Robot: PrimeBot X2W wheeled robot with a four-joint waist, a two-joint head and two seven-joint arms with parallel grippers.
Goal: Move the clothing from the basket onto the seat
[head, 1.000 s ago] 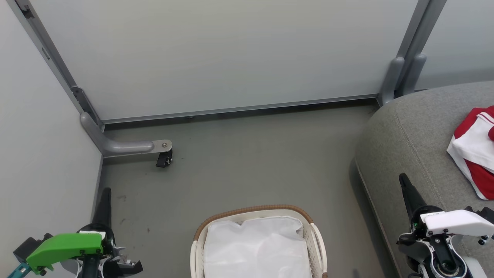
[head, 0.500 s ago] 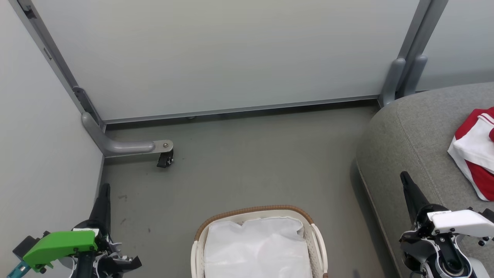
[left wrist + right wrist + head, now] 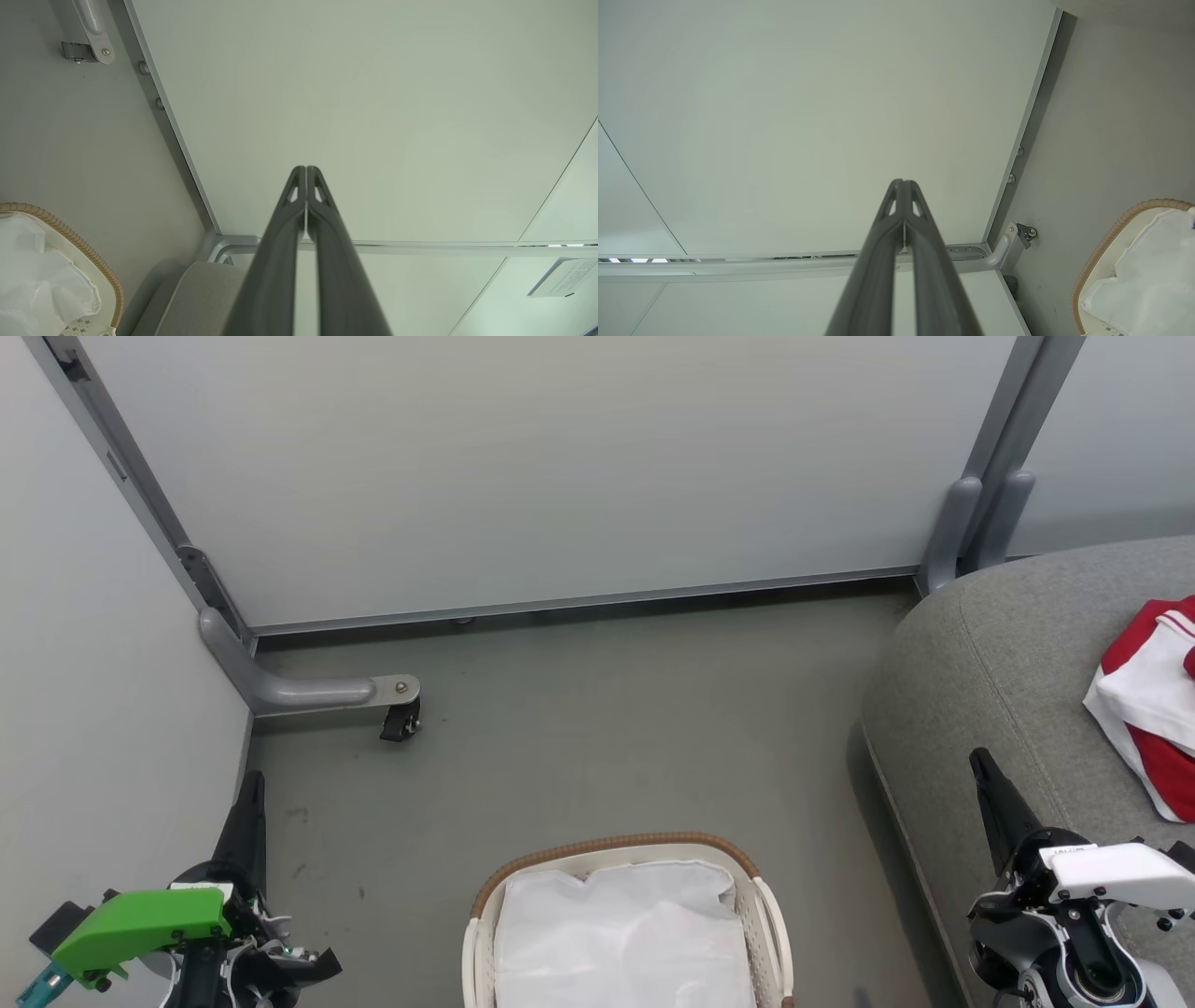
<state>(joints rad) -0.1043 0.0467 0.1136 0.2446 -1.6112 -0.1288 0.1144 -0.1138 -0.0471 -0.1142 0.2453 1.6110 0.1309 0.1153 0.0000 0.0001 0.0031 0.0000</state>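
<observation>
Head view: left gripper (image 3: 251, 782) & right gripper (image 3: 978, 759) closed, empty; slight shift vs. earlier.

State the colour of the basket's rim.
Brown, with a woven look: the rim tops the white basket. The head view shows it best.

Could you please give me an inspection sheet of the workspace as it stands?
Surface: grey floor, a few dark scuffs.
Job's things: red-and-white fabric clothing lies on the grey upholstered seat; oval white plastic basket with brown rim stands on the floor, white fabric liner inside.
Clutter: nothing seen.
Grippers: left gripper and right gripper shut, holding nothing.
Cables: nothing seen.
Surroundings: pale partition panels on grey metal frames, one black caster wheel.
</observation>
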